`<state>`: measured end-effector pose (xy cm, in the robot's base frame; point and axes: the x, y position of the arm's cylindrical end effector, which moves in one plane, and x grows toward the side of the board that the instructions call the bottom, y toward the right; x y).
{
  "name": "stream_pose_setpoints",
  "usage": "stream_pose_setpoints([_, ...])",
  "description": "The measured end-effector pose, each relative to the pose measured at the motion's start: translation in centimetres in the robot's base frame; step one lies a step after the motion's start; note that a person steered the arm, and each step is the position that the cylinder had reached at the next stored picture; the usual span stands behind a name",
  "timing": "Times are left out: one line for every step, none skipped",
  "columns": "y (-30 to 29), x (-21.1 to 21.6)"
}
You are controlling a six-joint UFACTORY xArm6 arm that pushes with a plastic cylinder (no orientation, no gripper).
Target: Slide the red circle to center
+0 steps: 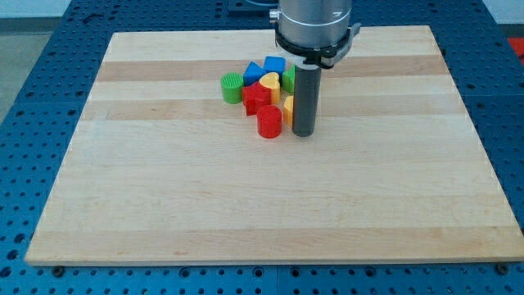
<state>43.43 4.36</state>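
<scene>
The red circle [269, 122] stands on the wooden board [270, 205] at the lower edge of a tight cluster of blocks above the board's middle. My tip [303, 132] rests on the board just to the right of the red circle, close to it; I cannot tell whether they touch. The rod hides part of the blocks behind it. The cluster holds a green circle [232, 86], a blue triangle [254, 72], a blue cube [274, 65], a yellow heart [268, 81], a red star-like block [255, 97], a green block [289, 78] and a yellow block [287, 108].
The board lies on a blue perforated table [49, 90]. The arm's grey wrist [315, 24] hangs over the view's top centre.
</scene>
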Motion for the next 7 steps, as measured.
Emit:
stream_pose_setpoints([0.0, 0.0])
stream_pose_setpoints([0.0, -2.1])
stream_pose_setpoints([-0.2, -2.2])
stream_pose_setpoints([0.1, 0.1])
stream_pose_setpoints([3.5, 6.1])
stream_pose_setpoints([3.4, 6.9])
stream_pose_setpoints([-3.0, 7.6])
